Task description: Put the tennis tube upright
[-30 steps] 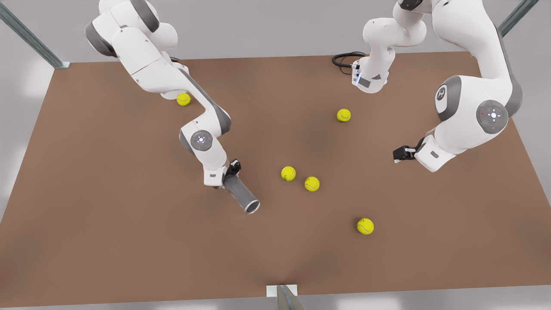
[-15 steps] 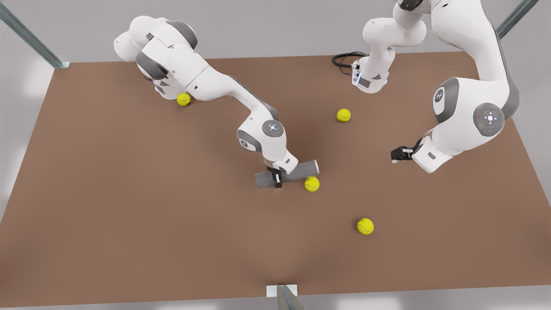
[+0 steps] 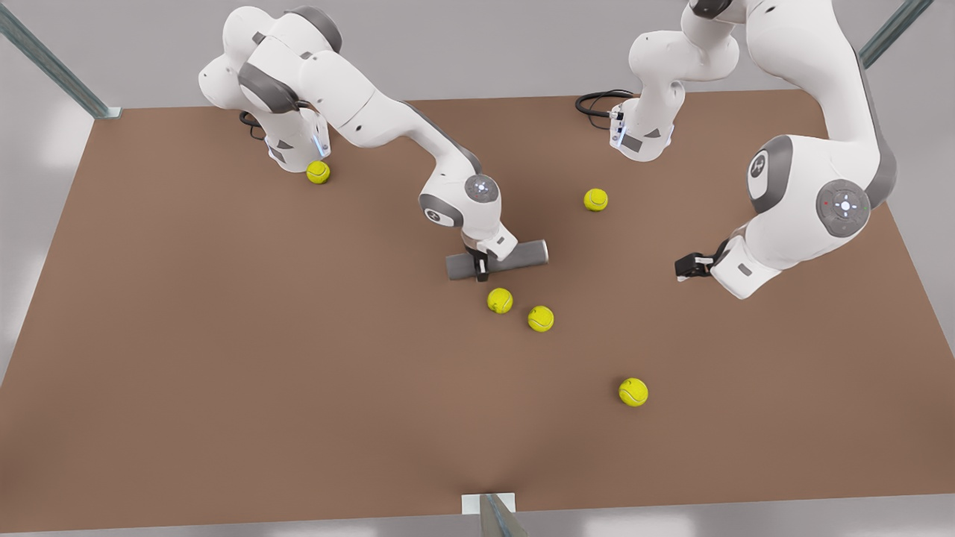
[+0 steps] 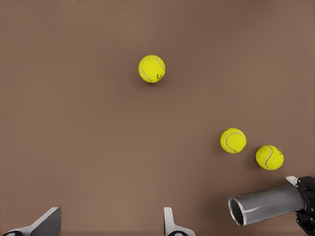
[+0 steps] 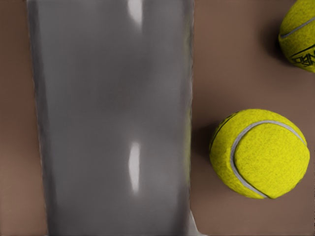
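Tennis tube (image 3: pixel 498 261) farther from balls.

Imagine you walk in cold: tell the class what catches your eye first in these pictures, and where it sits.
First, the plain grey hollow tennis tube, held lying level at mid-table, clamped across its middle by the right gripper. Next, two yellow tennis balls just in front of it on the brown table, with three more scattered around. The left gripper waits open at the front view's right.

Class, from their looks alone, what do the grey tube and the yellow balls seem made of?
The tennis tube, in the right claw, looks like smooth metal or plastic: satin grey with soft highlights. The tennis balls look felt-covered: matte, fuzzy, pale curved seams.
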You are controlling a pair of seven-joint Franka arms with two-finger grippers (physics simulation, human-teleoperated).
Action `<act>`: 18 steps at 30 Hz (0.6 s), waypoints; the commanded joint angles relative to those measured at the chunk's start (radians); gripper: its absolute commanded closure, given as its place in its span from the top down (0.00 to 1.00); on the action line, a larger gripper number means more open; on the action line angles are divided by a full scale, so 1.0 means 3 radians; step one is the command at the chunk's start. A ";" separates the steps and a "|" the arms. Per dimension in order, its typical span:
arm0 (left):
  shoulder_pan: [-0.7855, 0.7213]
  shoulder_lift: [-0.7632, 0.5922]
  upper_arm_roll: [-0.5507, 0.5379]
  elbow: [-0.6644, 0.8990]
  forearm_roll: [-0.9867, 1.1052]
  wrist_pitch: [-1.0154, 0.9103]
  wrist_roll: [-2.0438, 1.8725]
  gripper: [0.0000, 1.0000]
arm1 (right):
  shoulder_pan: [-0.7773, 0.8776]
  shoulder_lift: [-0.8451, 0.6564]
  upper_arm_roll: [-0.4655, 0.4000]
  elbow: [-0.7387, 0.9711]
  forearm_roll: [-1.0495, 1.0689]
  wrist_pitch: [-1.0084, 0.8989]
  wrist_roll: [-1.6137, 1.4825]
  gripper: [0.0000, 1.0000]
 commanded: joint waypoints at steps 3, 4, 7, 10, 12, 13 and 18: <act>-0.0002 0.0000 0.0000 0.0000 -0.0047 0.0000 0.0000 0.99 | 0.0000 -0.0041 0.0005 -0.0001 0.0000 -0.0005 0.0006 1.00; -0.0002 0.0000 0.0000 0.0000 -0.0047 0.0000 -0.0005 0.99 | 0.0000 -0.0046 0.0005 0.0004 0.0000 -0.0005 0.0006 1.00; -0.0018 0.0010 0.0000 -0.0005 -0.0123 0.0005 -0.0005 0.99 | -0.0046 -0.0281 0.0015 -0.0102 -0.0005 -0.0036 0.0006 1.00; -0.0002 -0.0021 -0.0005 -0.0138 -0.0839 0.0000 -0.0112 0.99 | -0.0276 -0.1161 0.0061 -0.0497 0.0076 -0.0204 0.0113 1.00; 0.0013 0.0015 -0.0010 -0.0153 -0.1493 0.0005 -0.0450 0.99 | -0.0603 -0.1422 0.0056 -0.0349 0.0532 -0.0490 0.0261 1.00; 0.0023 0.0025 -0.0010 -0.0199 -0.1794 0.0010 -0.0552 0.99 | -0.0797 -0.1457 0.0061 -0.0089 0.0578 -0.0842 0.0465 1.00; -0.0181 0.0163 -0.0020 -0.0614 -0.3078 0.0583 -0.0695 0.99 | -0.1851 -0.1503 0.0031 0.0945 0.0741 -0.1938 0.0768 1.00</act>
